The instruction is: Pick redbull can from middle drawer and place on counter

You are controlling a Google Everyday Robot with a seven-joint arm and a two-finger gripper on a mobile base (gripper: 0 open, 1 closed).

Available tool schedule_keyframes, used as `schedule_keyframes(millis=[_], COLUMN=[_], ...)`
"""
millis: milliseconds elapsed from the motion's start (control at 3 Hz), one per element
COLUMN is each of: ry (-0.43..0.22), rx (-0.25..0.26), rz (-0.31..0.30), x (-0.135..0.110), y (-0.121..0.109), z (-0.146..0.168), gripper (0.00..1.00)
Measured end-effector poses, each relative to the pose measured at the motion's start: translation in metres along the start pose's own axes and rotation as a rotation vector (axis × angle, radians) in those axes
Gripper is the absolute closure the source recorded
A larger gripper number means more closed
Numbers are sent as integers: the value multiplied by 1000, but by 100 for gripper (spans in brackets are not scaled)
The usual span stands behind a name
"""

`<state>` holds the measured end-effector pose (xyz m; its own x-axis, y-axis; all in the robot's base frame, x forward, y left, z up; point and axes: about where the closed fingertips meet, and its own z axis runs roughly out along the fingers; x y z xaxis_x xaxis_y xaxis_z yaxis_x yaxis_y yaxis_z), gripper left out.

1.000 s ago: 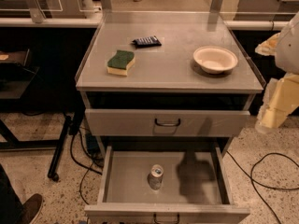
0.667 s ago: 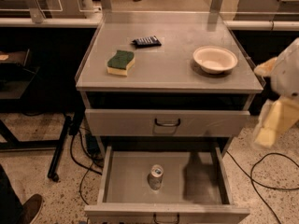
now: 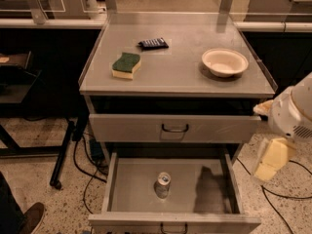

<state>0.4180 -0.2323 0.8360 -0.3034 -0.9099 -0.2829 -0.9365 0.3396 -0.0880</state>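
The redbull can (image 3: 163, 185) stands upright in the middle of the open middle drawer (image 3: 126, 189), its shiny top facing up. The drawer is pulled out wide below the shut upper drawer (image 3: 174, 127). The counter (image 3: 175, 65) spans the cabinet top. My gripper (image 3: 271, 159) hangs at the right edge of the view, beside the cabinet's right side and above the floor, right of the open drawer and apart from the can. It holds nothing that I can see.
On the counter lie a green and yellow sponge (image 3: 126, 65), a flat dark snack packet (image 3: 153, 43) and a white bowl (image 3: 224, 61). Cables (image 3: 87, 179) and a black table leg (image 3: 62, 152) are on the floor at left. A shoe (image 3: 29, 217) shows at bottom left.
My arm has moved down and slightly left along the cabinet's right side. Its shadow in the drawer has shifted. The can has not moved.
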Motion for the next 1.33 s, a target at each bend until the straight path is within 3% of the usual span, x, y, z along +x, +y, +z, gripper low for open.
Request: schedule_keyframes(millis=[333, 1000, 1333], ry=[-49, -117, -124], rx=[-41, -162, -180], rz=[-5, -22, -17], x=[3, 11, 12], y=[10, 28, 31], z=[20, 127, 142], gripper=[0, 0, 0])
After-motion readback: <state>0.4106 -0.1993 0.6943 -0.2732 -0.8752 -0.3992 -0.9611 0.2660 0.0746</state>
